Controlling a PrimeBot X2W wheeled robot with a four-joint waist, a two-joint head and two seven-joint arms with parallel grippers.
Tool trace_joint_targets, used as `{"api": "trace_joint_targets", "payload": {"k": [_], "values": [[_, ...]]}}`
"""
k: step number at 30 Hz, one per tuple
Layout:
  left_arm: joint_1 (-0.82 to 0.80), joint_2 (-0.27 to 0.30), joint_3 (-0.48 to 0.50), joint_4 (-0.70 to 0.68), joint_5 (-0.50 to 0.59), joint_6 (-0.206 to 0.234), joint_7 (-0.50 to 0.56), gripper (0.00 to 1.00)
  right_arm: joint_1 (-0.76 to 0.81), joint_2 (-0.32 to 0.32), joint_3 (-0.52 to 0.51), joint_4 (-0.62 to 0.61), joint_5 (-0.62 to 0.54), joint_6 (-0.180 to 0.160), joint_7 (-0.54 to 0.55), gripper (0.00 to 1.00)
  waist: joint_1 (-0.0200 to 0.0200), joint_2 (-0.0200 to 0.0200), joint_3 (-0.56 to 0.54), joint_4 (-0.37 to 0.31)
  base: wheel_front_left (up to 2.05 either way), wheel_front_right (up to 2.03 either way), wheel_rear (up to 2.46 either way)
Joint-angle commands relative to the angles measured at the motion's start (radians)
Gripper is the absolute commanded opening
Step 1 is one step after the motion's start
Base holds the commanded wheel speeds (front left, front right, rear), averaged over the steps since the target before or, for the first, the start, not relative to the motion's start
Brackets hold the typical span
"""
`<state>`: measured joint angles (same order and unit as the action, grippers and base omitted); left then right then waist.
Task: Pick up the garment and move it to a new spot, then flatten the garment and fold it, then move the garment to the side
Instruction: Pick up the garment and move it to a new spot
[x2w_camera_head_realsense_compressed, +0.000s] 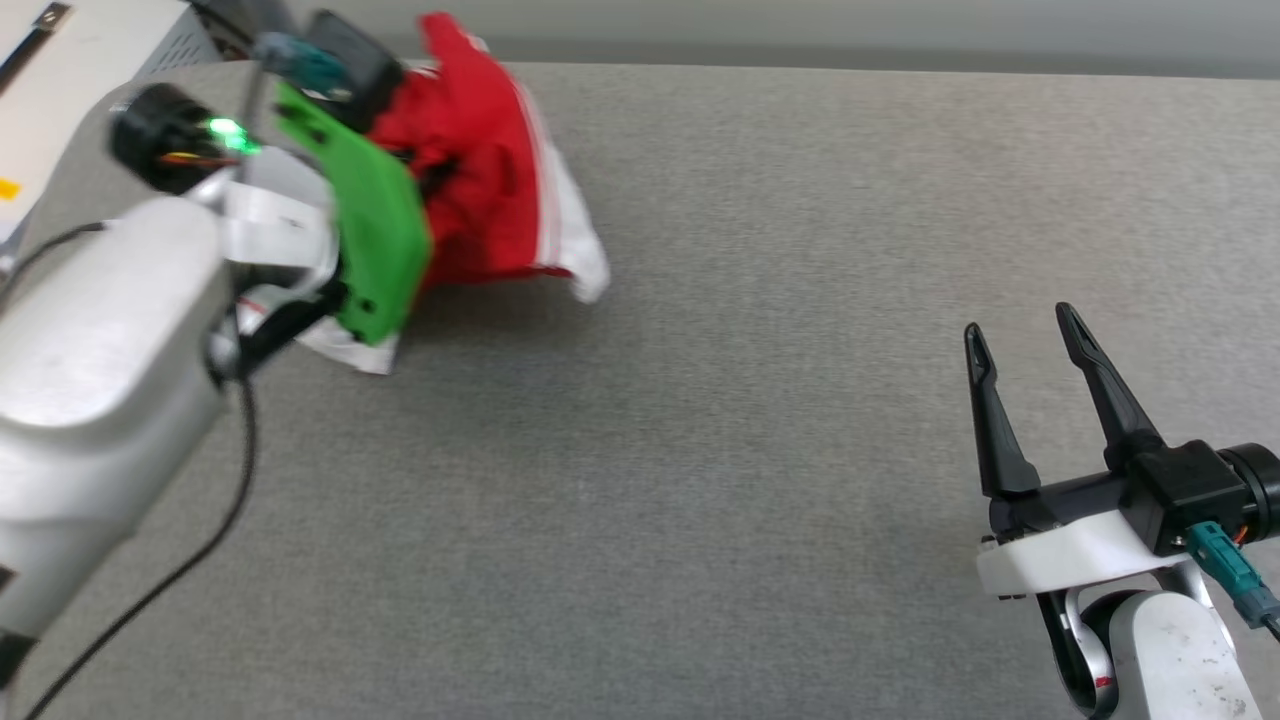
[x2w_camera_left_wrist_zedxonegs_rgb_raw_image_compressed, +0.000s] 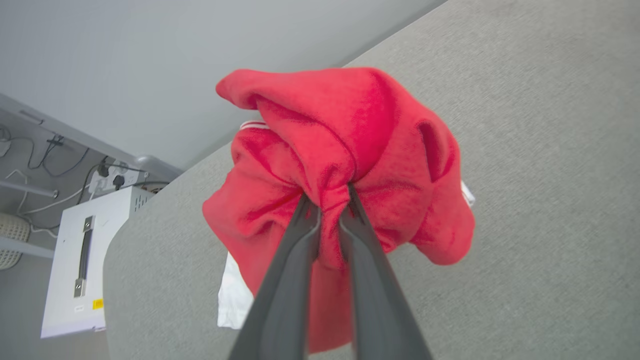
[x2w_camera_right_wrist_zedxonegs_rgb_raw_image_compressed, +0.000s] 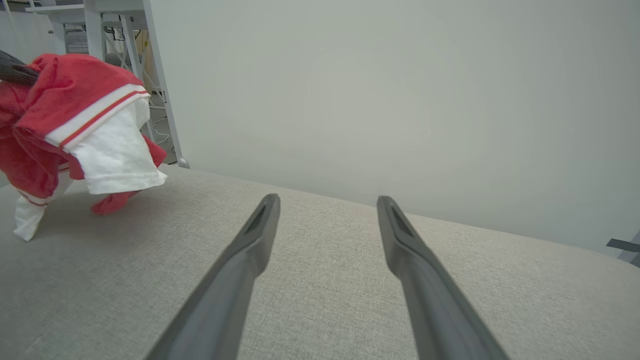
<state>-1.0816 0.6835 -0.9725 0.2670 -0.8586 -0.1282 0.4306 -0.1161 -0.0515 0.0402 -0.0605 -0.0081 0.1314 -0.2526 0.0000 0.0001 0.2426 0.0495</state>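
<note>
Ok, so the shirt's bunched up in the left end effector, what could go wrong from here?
The left end effector pinches only a narrow fold of the shirt, so it may slip out. A white sleeve hangs down to the table and could drag or tuck under.

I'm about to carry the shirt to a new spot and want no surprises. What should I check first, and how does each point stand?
1. Grip: left gripper shut on shirt: ok, fabric pinched.
2. Lift: shirt off the table: cannot tell; its white ends hang low.
3. Other arm: right gripper open, apart from shirt: ok.
4. Set-down: bare table beside shirt: ok.
5. Shape: shirt flat: not ok, bunched.
</note>
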Motion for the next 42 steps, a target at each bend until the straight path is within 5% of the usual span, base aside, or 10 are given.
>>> {"api": "trace_joint_targets", "payload": {"k": [1, 9, 16, 30, 31, 32, 36, 42], "values": [[-0.024, -0.032, -0.015, -0.020, 0.012, -0.002, -0.008, 0.00, 0.011, 0.001, -0.005, -0.005, 0.012, -0.001, -0.009, 1.00, 0.0000, -0.0001, -0.019, -0.066, 0.00, 0.00, 0.00], [-0.051, -0.217, -0.117, -0.083, 0.022, -0.002, -0.053, 0.00, 0.013, 0.001, -0.035, -0.019, 0.026, -0.001, -0.009, 1.00, 0.0000, -0.0001, 0.007, -0.146, 0.00, 0.00, 0.00], [-0.039, -0.339, -0.265, 0.005, 0.038, -0.002, -0.077, 0.00, 0.005, 0.001, -0.050, -0.035, 0.029, -0.001, -0.009, 1.00, 0.0000, -0.0001, 0.056, -0.166, 0.00, 0.00, 0.00], [0.106, -0.411, -0.307, 0.220, 0.088, -0.002, -0.118, 0.00, -0.026, 0.001, -0.054, -0.022, 0.031, -0.001, -0.009, 1.00, 0.0000, -0.0001, 0.108, -0.158, 0.00, 0.00, 0.00], [0.099, -0.415, -0.307, 0.228, 0.083, -0.002, -0.142, 0.80, -0.024, 0.001, -0.055, -0.020, 0.030, -0.001, -0.009, 1.00, 0.0000, -0.0001, 0.100, -0.153, 0.00, 0.00, 0.00], [0.092, -0.421, -0.307, 0.236, 0.078, -0.002, -0.173, 1.00, -0.021, 0.001, -0.055, -0.017, 0.029, -0.001, -0.009, 1.00, 0.0000, -0.0001, 0.087, -0.146, 0.00, 0.00, 0.00], [0.078, -0.442, -0.267, 0.244, 0.090, 0.003, -0.340, 1.00, -0.004, 0.001, -0.056, -0.009, 0.024, -0.001, -0.009, 1.00, 0.0000, -0.0001, 0.028, -0.120, 0.00, 0.00, 0.00], [0.130, -0.425, -0.195, 0.199, 0.096, 0.083, -0.526, 1.00, 0.040, 0.001, -0.060, 0.005, 0.017, -0.001, -0.009, 1.00, 0.0000, -0.0001, -0.062, -0.075, 0.00, 0.00, 0.00]]}}
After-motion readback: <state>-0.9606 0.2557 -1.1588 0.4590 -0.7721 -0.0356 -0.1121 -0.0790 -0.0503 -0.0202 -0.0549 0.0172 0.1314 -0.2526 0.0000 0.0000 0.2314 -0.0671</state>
